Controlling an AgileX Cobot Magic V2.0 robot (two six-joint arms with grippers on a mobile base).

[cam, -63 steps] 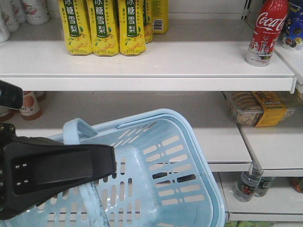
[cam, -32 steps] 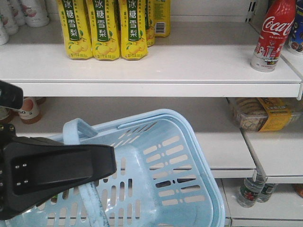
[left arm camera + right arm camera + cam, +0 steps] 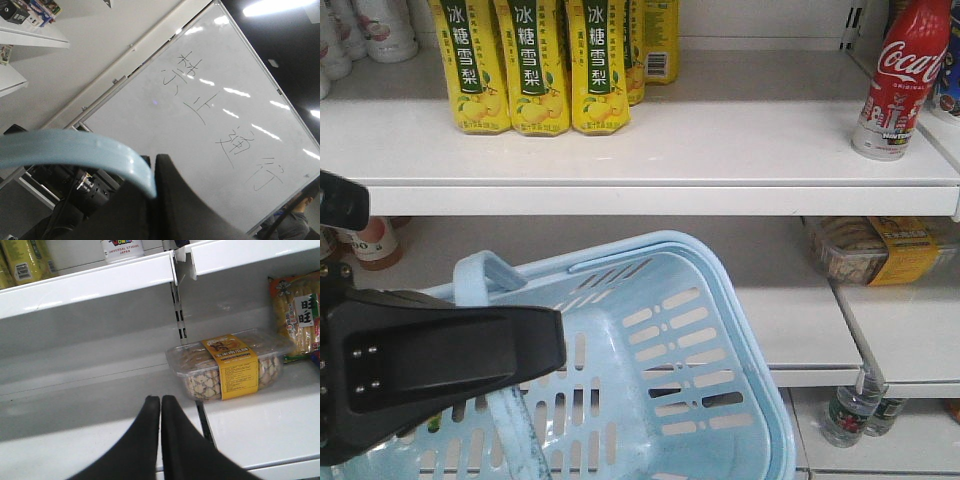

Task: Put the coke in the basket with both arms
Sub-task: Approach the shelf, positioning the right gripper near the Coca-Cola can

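coke (image 3: 898,80): one
basket (image 3: 665,243): one
yellow pear drink bottles (image 3: 533,65): three in the front row, at least one more behind
clear biscuit box (image 3: 225,367): one
orange snack bag (image 3: 297,320): one
small clear bottles (image 3: 847,415), lowest shelf: two
white bottles (image 3: 385,25), top left, cut by the edge: at least two
whiteboard (image 3: 200,115): one

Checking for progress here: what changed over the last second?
The shelves, with the coke and the yellow bottles, slid down the picture and look slightly larger, so the robot seems to be closing in. Nothing was grasped or released. The left gripper and the basket it holds sit unchanged in view; the coke still stands on its shelf; the right gripper is shut, empty.
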